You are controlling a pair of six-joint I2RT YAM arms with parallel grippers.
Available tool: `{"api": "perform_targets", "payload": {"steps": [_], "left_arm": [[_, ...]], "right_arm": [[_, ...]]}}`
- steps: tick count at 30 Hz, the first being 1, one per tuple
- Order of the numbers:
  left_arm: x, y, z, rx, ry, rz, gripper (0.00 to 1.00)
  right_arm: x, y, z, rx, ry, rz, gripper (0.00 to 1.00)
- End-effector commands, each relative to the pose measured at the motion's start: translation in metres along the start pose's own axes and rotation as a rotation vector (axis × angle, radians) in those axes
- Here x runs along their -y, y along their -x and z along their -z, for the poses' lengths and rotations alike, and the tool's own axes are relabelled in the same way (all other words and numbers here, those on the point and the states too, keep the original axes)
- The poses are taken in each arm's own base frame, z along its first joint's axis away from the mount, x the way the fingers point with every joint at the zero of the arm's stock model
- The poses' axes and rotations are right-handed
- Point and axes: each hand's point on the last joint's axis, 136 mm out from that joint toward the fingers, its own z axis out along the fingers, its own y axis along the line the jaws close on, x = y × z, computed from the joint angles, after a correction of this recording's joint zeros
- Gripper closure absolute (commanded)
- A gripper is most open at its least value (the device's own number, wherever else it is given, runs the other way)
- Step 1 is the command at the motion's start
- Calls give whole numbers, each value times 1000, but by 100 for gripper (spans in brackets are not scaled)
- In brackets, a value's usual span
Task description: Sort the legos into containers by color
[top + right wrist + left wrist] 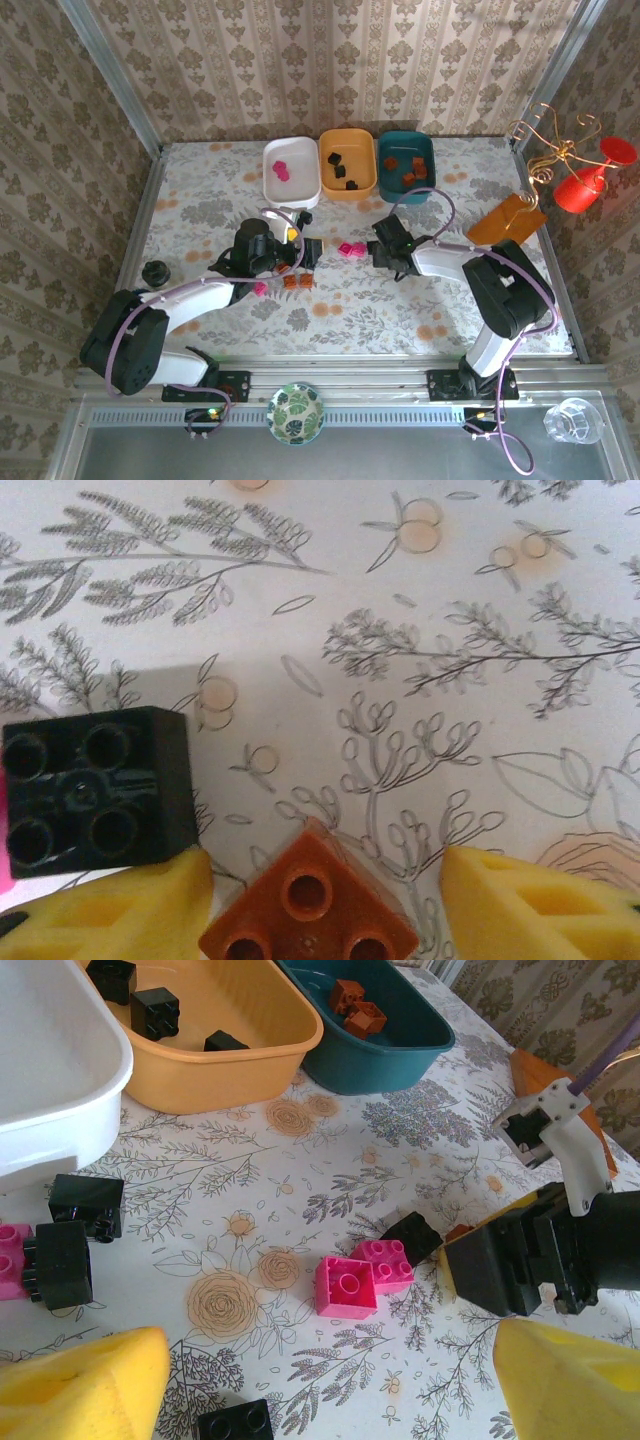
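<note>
Right pincer (pixel 325 895) straddles an orange-brown brick (pixel 308 912), jaws apart, not yet pinching; this pick likely needs closing, lifting, then carrying to the teal tray (pixel 380 1065), while left pincer (pixel 325 1395) hangs open.

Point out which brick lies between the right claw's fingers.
The orange-brown brick: it lies between the right claw's yellow fingers, corner pointing forward. The black brick beside it lies outside them.

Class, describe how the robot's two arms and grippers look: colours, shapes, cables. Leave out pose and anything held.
Both the left arm and right arm have white tubular links, black joints and black bases, with lilac cables looping along them. The left gripper and right gripper are black with wedge-shaped yellow pads.
</note>
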Motion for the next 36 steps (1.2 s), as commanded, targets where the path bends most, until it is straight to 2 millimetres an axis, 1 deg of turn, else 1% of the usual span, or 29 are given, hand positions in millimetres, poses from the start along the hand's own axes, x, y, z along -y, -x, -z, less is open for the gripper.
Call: {"api": "perform_targets", "payload": {"steps": [1,4,7,13,16,19,22,26,31,36], "left_arm": [[-4,-3,0,-3,8,12,15],[-4,-4,-2,-8,8,14,15],[-4,-6,-3,-11,5,17,15],[-4,-6,-3,-12,6,18,15],[-4,-6,-3,-12,6,18,15],[-4,-5,-3,-11,4,19,15],[-4,-6,-3,-11,4,20,15],[-3,-4,-2,-8,3,20,15],[-3,-4,-2,-7,1,21,15],[-3,-3,-1,-4,1,21,15]], "right_arm": [[4,0,-1,-8,1,-45,39],[3,-3,-1,-9,15,-45,41],[8,-3,-6,-17,2,-46,43],[11,7,-5,-24,19,-57,42],[2,9,-3,-34,66,-24,42],[-11,5,-1,-58,140,-10,43],[-17,-2,1,-85,162,6,44],[-25,-12,11,-106,185,47,46],[-30,-18,19,-113,187,82,50],[-29,-17,15,-112,162,105,57]]}}
